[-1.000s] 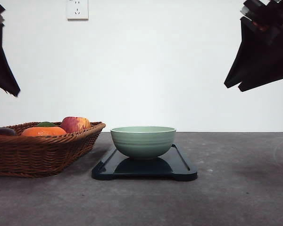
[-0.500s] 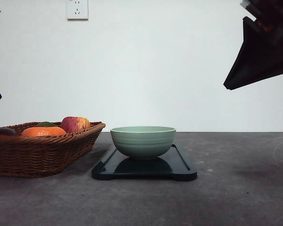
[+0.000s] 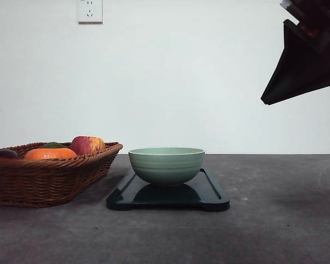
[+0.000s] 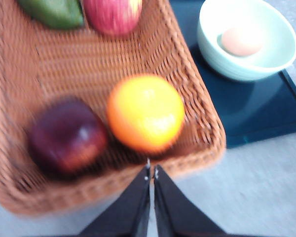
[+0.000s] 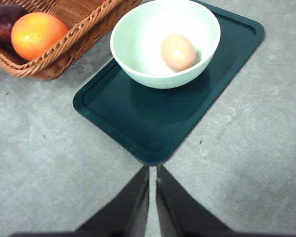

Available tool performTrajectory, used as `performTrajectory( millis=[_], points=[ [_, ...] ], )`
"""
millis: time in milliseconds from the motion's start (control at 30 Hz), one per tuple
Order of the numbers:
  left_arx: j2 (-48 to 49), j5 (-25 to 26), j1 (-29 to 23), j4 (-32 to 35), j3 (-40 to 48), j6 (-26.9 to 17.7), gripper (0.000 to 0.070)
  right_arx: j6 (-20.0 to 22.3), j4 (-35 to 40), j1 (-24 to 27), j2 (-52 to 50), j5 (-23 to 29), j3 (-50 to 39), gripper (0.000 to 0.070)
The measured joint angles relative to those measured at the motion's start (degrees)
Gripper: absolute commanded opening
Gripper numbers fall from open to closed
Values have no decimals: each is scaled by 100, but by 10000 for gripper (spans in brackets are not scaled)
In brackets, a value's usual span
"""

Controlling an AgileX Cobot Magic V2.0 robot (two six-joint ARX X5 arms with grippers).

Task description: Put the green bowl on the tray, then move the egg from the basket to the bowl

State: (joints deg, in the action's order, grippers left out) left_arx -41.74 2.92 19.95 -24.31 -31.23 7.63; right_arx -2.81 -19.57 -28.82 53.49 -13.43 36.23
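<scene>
text: none readable | labels: none | numbers: none

The right end effector hangs high. Well below it and toward the left, the green bowl sits on the tray; farther left, the basket holds an apple and an orange.

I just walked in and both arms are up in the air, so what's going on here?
Nothing is being handled. The pale green ceramic bowl sits on the dark rectangular plastic tray with the egg inside it. The brown wicker basket beside it holds fruit. The left tool and right tool are shut, holding nothing.
</scene>
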Motion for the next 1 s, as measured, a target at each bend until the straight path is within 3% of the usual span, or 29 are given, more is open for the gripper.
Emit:
performTrajectory(
  millis=[133,267,400,633,1000],
  points=[
    [626,0,-490,634,399,-675,0,0,0,0,0,0,0,17],
    [1342,0,-1093,736,851,-972,0,0,0,0,0,0,0,17],
    [2220,-2,-1530,806,1470,-1045,0,0,0,0,0,0,0,17],
    [3592,-2,-1762,1496,2854,-1058,0,0,2,0,0,0,0,17],
    [4145,-9,-1876,1407,2936,-971,0,2,9,0,-2,-2,0,17]
  ],
)
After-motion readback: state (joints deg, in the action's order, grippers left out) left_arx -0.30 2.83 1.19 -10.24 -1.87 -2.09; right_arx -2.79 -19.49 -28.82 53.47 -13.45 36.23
